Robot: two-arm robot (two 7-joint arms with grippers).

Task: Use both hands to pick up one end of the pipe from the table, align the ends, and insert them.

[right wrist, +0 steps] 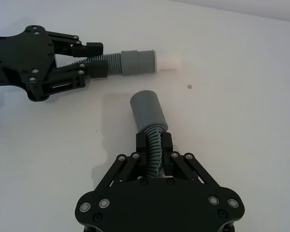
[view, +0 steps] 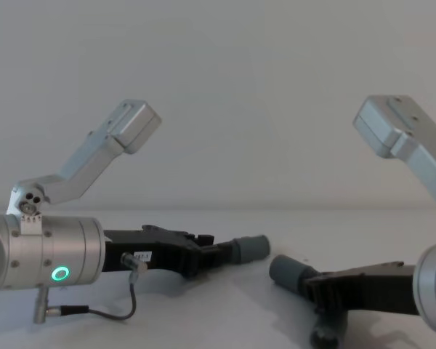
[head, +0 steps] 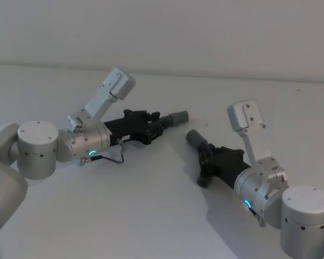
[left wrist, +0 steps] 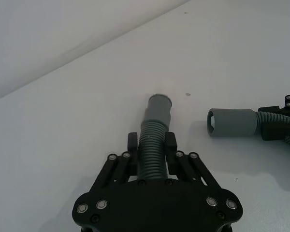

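Pipe in two pieces near table point(head: 151, 210) middle, ends close, not in line. Ribs pinched: left piece point(head: 178, 116) in left gripper point(head: 157, 121), right piece point(head: 195, 138) in right gripper point(head: 205, 154). Turn socket cuff point(left wrist: 232, 122) coaxial with grey spigot point(right wrist: 166, 61) first, then push straight, slowly.

The left pipe piece point(head: 170, 118) and the right pipe piece point(head: 197, 140) are dark grey, each with a ribbed, bendy middle and a smooth cuff. The left gripper point(head: 156, 123) squeezes the ribs of 1, whose cuff has a grey tip point(right wrist: 166, 61), and the right gripper point(head: 205, 155) squeezes the ribs of the other. The 2 cuffs are near each other over the white table point(head: 151, 216), apart and not lined up.
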